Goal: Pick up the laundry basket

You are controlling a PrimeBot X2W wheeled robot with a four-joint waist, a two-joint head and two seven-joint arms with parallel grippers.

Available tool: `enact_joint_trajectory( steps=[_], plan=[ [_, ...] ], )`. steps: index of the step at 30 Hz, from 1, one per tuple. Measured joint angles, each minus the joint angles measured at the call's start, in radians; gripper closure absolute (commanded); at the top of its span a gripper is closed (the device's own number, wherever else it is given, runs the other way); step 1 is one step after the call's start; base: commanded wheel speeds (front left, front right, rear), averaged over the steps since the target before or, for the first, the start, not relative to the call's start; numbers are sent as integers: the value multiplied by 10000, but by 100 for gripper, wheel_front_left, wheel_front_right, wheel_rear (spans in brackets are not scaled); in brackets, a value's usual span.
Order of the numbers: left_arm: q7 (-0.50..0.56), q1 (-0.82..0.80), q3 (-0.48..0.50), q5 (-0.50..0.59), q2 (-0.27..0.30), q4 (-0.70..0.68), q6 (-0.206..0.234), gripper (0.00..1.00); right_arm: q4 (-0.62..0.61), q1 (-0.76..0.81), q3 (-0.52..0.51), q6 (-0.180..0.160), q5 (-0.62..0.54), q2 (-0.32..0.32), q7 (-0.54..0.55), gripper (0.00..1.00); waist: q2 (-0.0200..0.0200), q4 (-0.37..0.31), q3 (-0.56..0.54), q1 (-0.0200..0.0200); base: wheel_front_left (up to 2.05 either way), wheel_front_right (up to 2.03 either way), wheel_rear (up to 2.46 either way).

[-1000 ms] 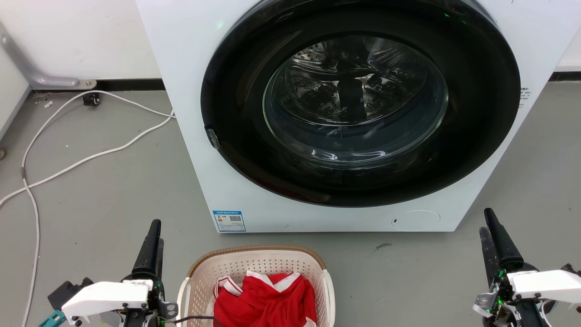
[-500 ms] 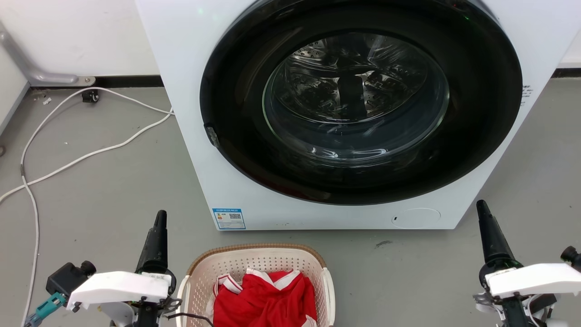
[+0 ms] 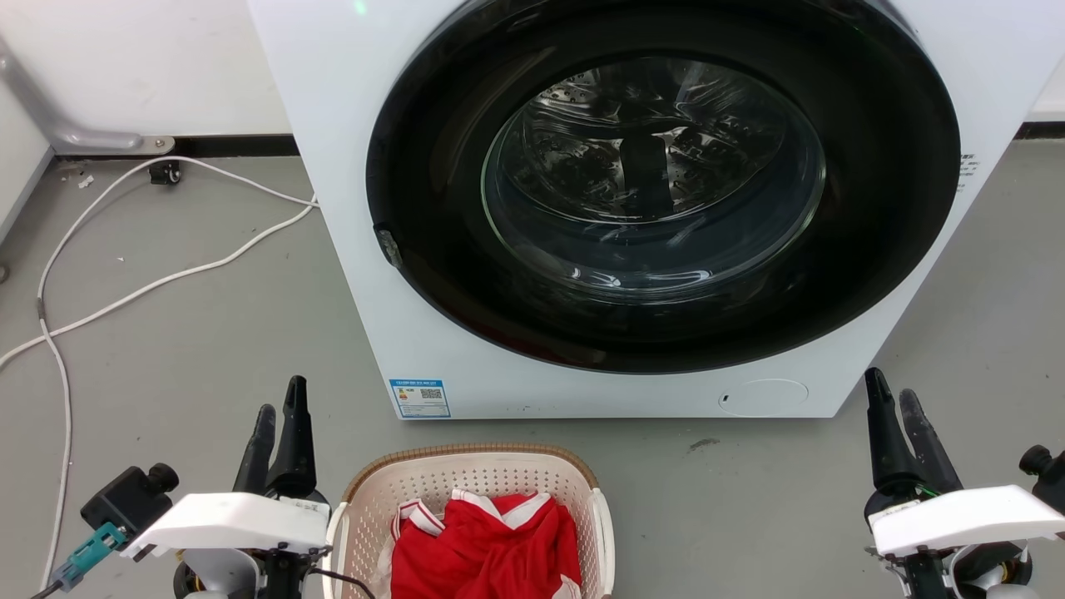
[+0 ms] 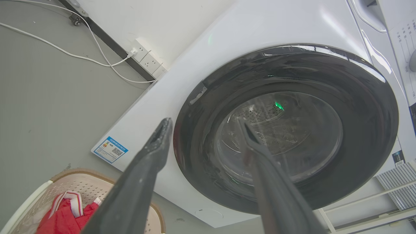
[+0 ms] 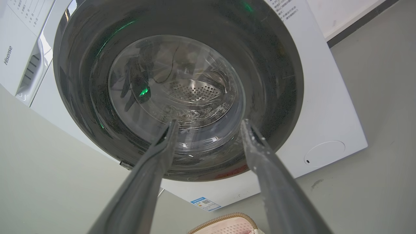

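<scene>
Both low: left hand [image 3: 280, 399], right hand [image 3: 889, 385], parted, empty.

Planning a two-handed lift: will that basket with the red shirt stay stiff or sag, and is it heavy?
Probably stiff: the basket looks like moulded perforated plastic with a thick rim. Likely light: only a red shirt shows inside. Lifted by one handle alone, it may tilt.

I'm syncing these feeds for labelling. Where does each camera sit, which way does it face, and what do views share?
Head view: on the head, facing forward and down at the washing machine and laundry basket; left gripper and right gripper, open, at the bottom corners.
Left wrist view: on the left wrist, aimed along the left gripper at the washing machine.
Right wrist view: same, right wrist, along the right gripper.
Shared: all show the washing machine and laundry basket.
</scene>
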Motion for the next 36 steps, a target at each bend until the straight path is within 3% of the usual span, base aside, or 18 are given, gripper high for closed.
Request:
enact_joint_trajectory(
  steps=[36],
  plan=[
    [-1003,166,-176,4103,13,-368,10,0,-706,326,201,2,-4226,-8,-997,0,0,27,118,0,0,0,0]
  ],
)
